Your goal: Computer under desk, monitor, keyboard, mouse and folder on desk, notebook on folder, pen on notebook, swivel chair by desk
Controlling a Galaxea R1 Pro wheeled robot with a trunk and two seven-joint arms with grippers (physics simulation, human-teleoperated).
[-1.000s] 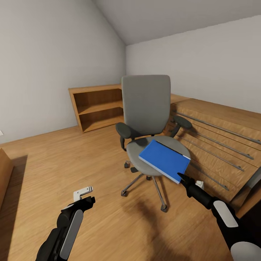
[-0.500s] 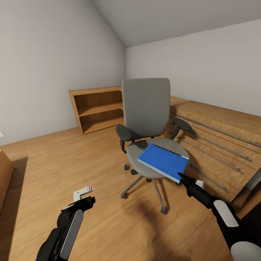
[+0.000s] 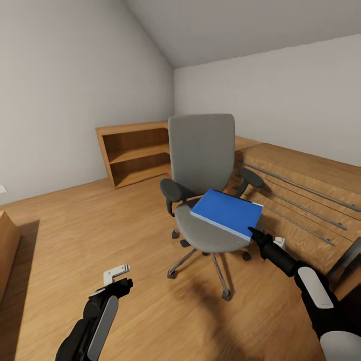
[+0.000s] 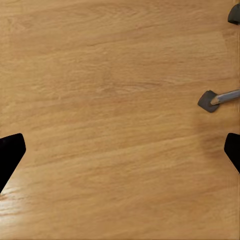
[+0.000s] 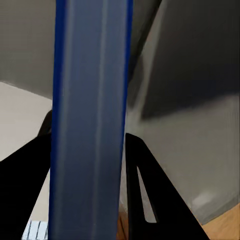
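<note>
Two black fingers flanking flat blue folder edge

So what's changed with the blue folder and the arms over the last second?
The right gripper, shut on the folder at its near edge, has lifted that edge, so the folder sits flatter and higher over the swivel chair seat. The left gripper stays open above the floor, and the chair has not rolled.
</note>
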